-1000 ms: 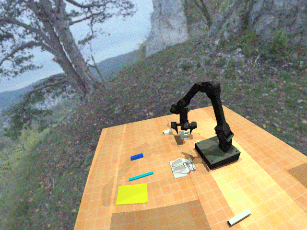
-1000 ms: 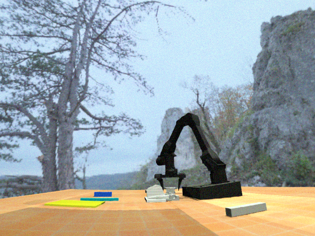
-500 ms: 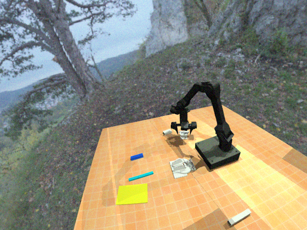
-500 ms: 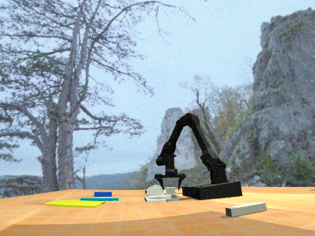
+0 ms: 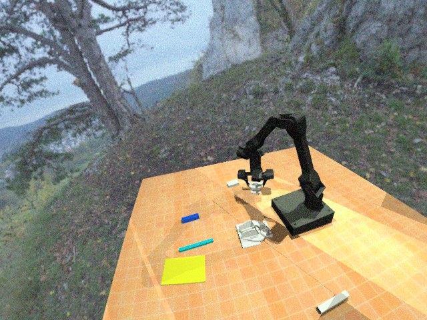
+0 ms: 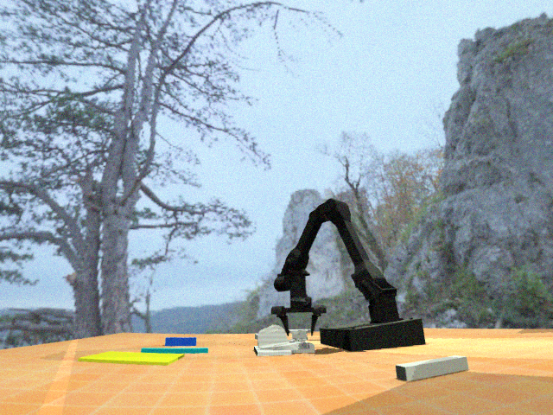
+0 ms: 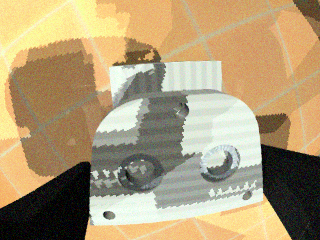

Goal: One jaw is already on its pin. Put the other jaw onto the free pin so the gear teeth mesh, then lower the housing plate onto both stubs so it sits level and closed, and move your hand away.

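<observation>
The white housing plate (image 5: pixel 255 186) (image 6: pixel 300 333) (image 7: pixel 170 185) has a rounded back edge, two ring-like holes and small corner holes. It sits level on a white support (image 7: pixel 195 75) behind the base assembly. My gripper (image 5: pixel 256 187) (image 6: pixel 299 334) (image 7: pixel 172 163) points down with one finger against each side of the plate, and is shut on it; the fingertips are partly hidden by its edges. The white base (image 5: pixel 249 243) (image 6: pixel 273 353) carries the pale jaws (image 5: pixel 261 230) nearer the top camera. Their pins and gear teeth are too small to judge.
A small white block (image 5: pixel 232 183) lies beyond the plate. A blue block (image 5: pixel 190 218) (image 6: pixel 180 341), a cyan bar (image 5: pixel 196 245) (image 6: pixel 174 350) and a yellow sheet (image 5: pixel 184 270) (image 6: pixel 131 357) lie left. A long white block (image 5: pixel 332 302) (image 6: pixel 431 368) lies at the front right.
</observation>
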`<state>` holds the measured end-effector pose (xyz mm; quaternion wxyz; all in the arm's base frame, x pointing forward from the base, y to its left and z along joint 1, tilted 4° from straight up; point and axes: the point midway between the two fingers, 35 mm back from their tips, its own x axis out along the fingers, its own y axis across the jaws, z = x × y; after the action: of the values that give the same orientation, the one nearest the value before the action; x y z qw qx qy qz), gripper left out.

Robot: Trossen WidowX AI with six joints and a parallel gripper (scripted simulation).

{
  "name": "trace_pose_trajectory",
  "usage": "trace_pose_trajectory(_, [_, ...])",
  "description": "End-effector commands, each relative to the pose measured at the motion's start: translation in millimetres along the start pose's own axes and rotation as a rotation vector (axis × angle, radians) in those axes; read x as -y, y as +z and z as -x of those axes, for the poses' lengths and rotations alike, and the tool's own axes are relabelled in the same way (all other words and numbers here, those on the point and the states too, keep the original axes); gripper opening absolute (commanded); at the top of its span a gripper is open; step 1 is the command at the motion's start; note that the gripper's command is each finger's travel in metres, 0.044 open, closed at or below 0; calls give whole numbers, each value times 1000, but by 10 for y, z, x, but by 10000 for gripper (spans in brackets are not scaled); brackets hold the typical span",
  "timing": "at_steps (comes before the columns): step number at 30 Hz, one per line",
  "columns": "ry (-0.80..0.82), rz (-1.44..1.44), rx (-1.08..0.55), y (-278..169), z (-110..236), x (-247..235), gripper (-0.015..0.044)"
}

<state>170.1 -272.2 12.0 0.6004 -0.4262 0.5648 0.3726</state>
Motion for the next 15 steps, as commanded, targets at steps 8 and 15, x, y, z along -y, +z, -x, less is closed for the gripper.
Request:
trace_pose_trajectory(8, [0,0,0,0,0,0,351])
trace_pose_trajectory(15, [0,0,0,-6,76,8,351])
